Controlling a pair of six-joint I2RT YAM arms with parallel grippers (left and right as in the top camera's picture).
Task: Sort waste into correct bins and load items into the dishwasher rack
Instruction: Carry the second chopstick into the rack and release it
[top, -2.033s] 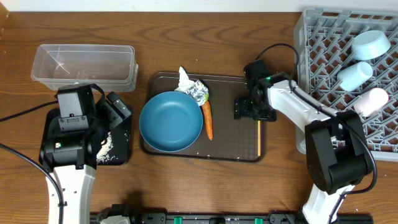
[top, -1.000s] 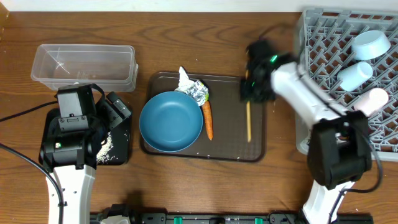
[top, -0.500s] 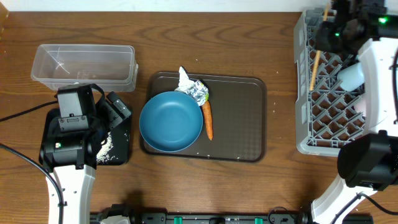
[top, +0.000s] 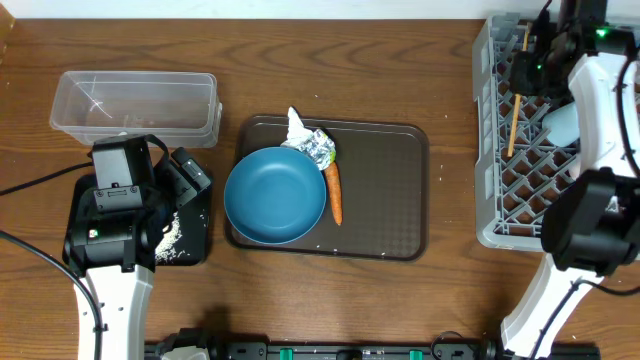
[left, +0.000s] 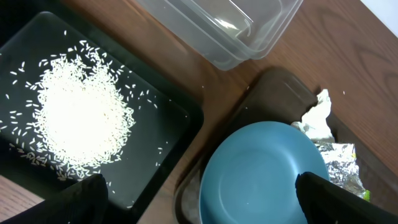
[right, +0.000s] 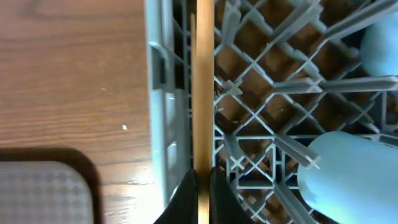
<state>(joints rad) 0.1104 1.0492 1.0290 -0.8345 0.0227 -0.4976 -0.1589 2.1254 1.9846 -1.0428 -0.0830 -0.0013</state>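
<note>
My right arm (top: 598, 105) stretches to the far right edge of the overhead view, white forearm extended and wrist turned downward. The right gripper (right: 200, 182) has its jaws pinched tight on a chopstick (right: 202, 81). My left arm (top: 112, 228) sits folded at the near left. The left gripper (left: 199, 186) faces down, its jaws spread wide apart.

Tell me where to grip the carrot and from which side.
Take the carrot by its tapered half, probably from straight above, jaws closing across its width. It lies flat on the brown tray; the wrapper crowds its thick end, and the blue bowl sits closest mid-length.
</note>
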